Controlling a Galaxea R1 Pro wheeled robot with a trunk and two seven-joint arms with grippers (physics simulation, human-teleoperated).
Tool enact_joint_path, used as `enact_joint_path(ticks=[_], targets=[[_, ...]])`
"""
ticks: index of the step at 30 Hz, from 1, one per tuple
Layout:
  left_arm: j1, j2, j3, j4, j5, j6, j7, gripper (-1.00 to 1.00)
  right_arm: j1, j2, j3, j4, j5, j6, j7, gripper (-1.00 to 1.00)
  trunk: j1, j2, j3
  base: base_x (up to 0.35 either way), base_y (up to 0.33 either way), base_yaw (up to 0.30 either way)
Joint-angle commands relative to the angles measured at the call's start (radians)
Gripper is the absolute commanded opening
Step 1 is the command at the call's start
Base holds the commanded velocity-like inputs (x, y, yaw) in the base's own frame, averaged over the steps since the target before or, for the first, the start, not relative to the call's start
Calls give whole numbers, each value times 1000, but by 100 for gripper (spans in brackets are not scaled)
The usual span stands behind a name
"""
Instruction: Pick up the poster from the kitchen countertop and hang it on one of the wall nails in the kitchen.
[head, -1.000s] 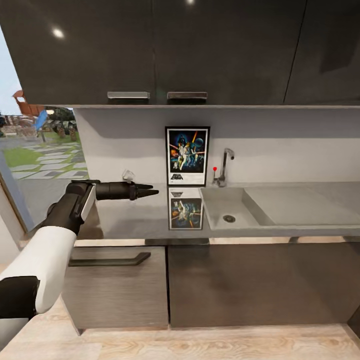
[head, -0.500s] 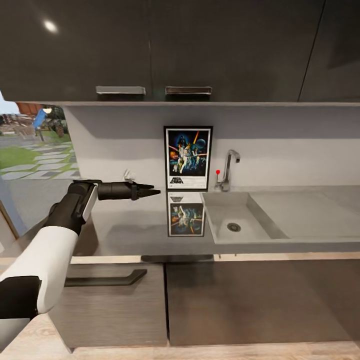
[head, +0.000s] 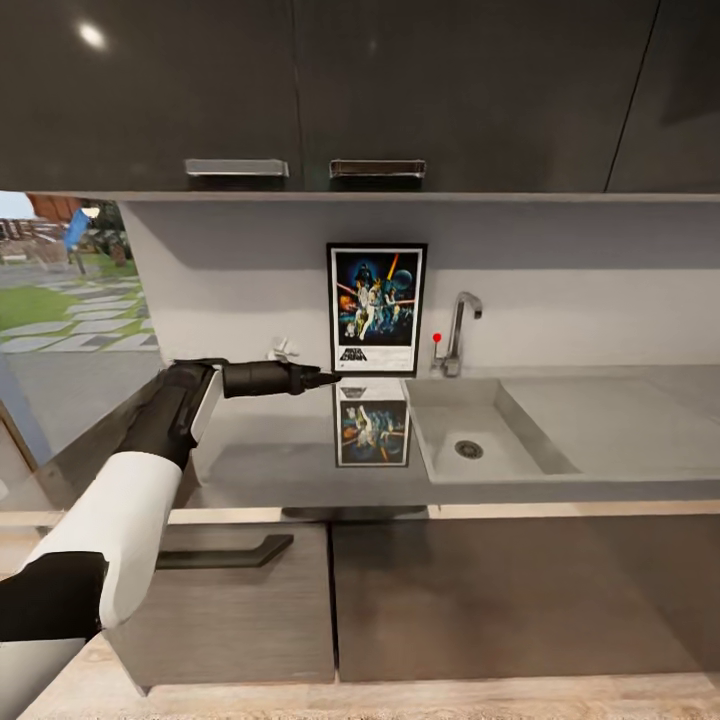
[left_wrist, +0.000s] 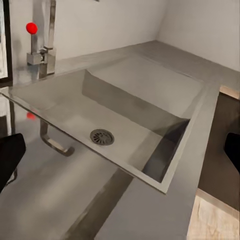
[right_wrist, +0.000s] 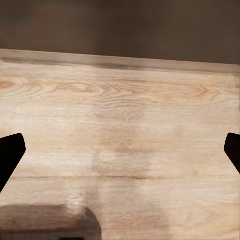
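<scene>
The whole head view is being shifted against the two earlier frames: cabinets and countertop (head: 300, 450) are being rendered larger and nearer, so the base or head is being carried forward, not the furniture. The countertop is being approached square-on; the sink (head: 480, 440) is being seen at 3 o'clock of the poster's reflection. The left arm is being extended further over the slab than a second ago. The poster (head: 376, 308) is being seen upright against the back wall at 12 o'clock, its lower edge on the countertop, the tap (head: 458, 330) just beside it at 3 o'clock. The left gripper (head: 322, 379) is now being brought just short of the poster's lower left corner, apart from it; in the left wrist view its fingers are being held wide. The right gripper (right_wrist: 120, 150) is being pointed at wooden floor, fingers wide. Judgement: reach nearly closed; grasp not yet made.
</scene>
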Motion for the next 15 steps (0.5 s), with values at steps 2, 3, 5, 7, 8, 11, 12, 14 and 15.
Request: enact_joint_path(ticks=[2, 3, 5, 7, 8, 11, 12, 14, 15], targets=[[-1, -10, -1, -4, 1, 7, 11, 100, -1, 0, 0, 1, 2, -3, -1, 100, 0, -1, -4, 0, 0, 0], [-1, -14, -1, -4, 1, 7, 14, 100, -1, 0, 0, 1, 2, -3, 0, 100, 0, -1, -6, 0, 0, 0], [-1, -22, -1, -6, 1, 7, 19, 100, -1, 0, 0, 1, 2, -3, 0, 100, 0, -1, -9, 0, 0, 0], [-1, -26, -1, -7, 1, 7, 21, 100, -1, 0, 0, 1, 2, -3, 0, 100, 0, -1, -12, 0, 0, 0], [-1, -27, -1, -7, 1, 7, 22, 100, -1, 0, 0, 1, 2, -3, 0, 100, 0, -1, -14, 0, 0, 0], [-1, -30, -1, -7, 2, 7, 22, 100, -1, 0, 0, 1, 2, -3, 0, 100, 0, -1, -16, 0, 0, 0], [-1, -31, -1, -7, 2, 7, 22, 100, -1, 0, -1, 1, 2, -3, 0, 100, 0, -1, -17, 0, 0, 0], [-1, -32, -1, -8, 3, 7, 20, 100, -1, -1, -1, 1, 2, -3, 0, 100, 0, -1, -18, 0, 0, 0], [-1, -31, -1, -8, 3, 7, 20, 100, -1, -1, -1, 1, 2, -3, 0, 100, 0, -1, -18, 0, 0, 0]])
